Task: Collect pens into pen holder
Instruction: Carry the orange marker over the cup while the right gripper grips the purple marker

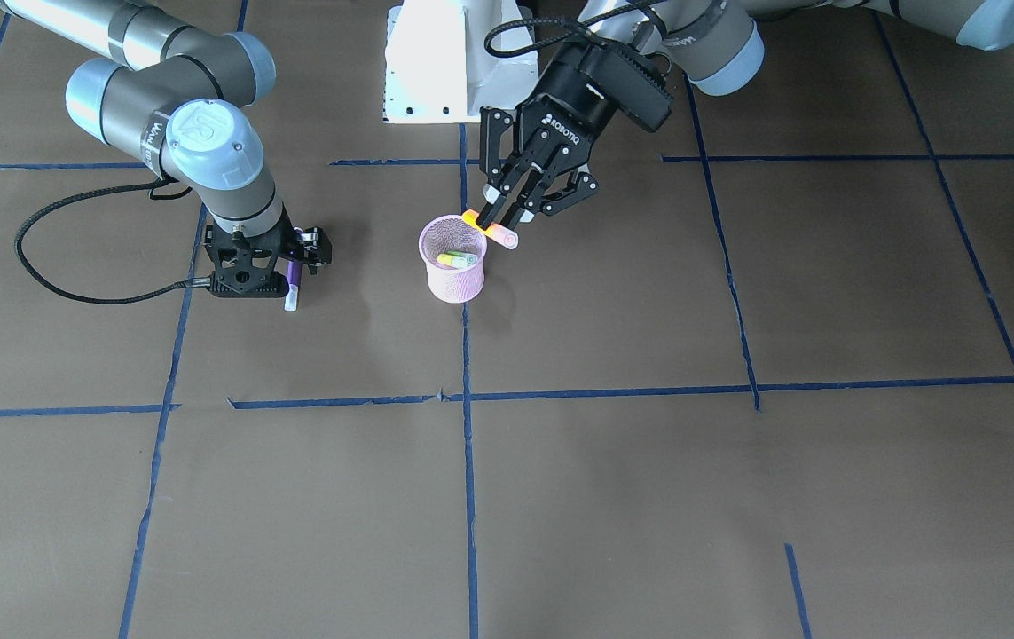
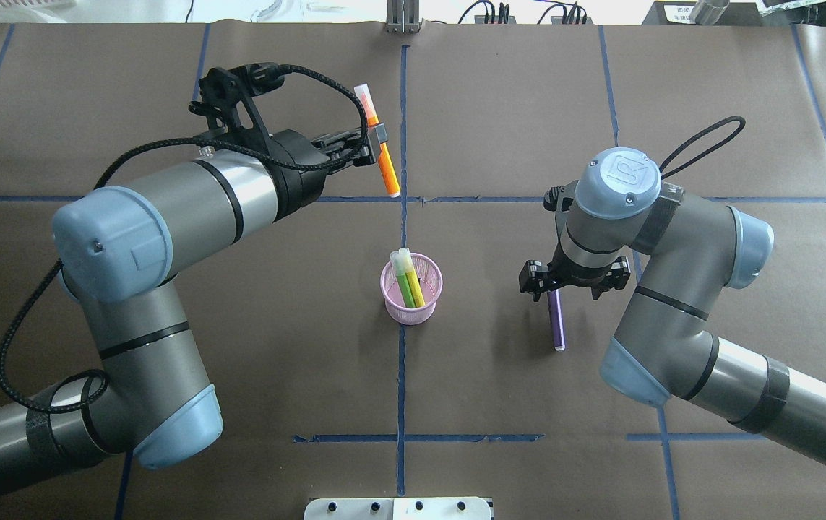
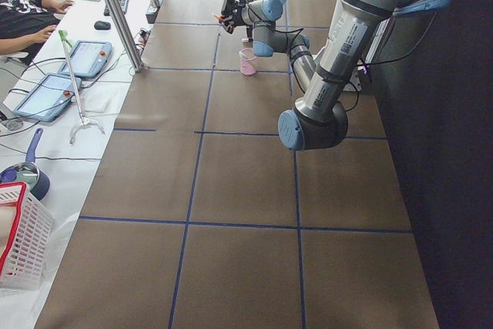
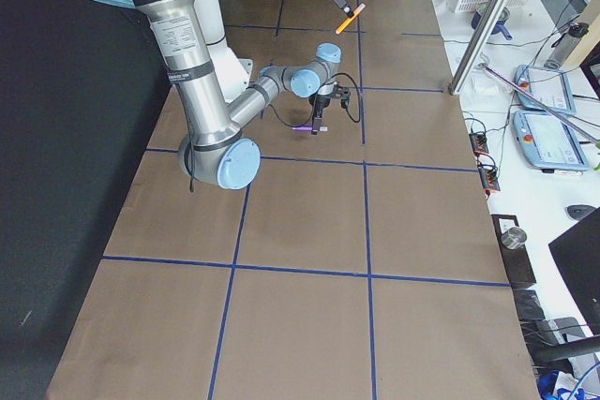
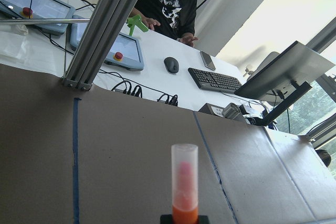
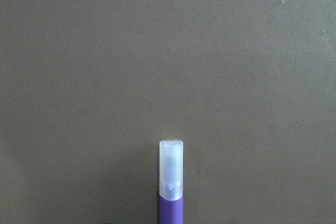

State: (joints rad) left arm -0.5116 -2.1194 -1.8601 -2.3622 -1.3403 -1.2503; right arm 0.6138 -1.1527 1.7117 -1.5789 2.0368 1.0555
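The pink mesh pen holder [image 1: 455,282] stands mid-table, also in the overhead view [image 2: 413,310]. The green pen [image 2: 407,278] leans inside it [image 1: 458,259]. My left gripper [image 2: 376,136] is shut on the orange pen [image 2: 384,170] and holds it high in the air, beyond the holder. In the front view the orange pen [image 1: 493,231] lines up with the holder's rim. The left wrist view shows its pale cap [image 5: 184,174]. My right gripper [image 2: 556,292] is low over the purple pen [image 2: 557,325], jaws open on either side of it. The purple pen lies on the table [image 1: 293,288], cap [image 6: 171,169] away from the robot.
Blue tape lines [image 1: 471,444] cross the brown table cover. The right arm's black cable [image 1: 72,275] loops in the air beside it. The white robot base plate [image 1: 436,71] is at the near edge. An operator [image 5: 168,3] sits at a desk with tablets [image 5: 113,51] past the far edge.
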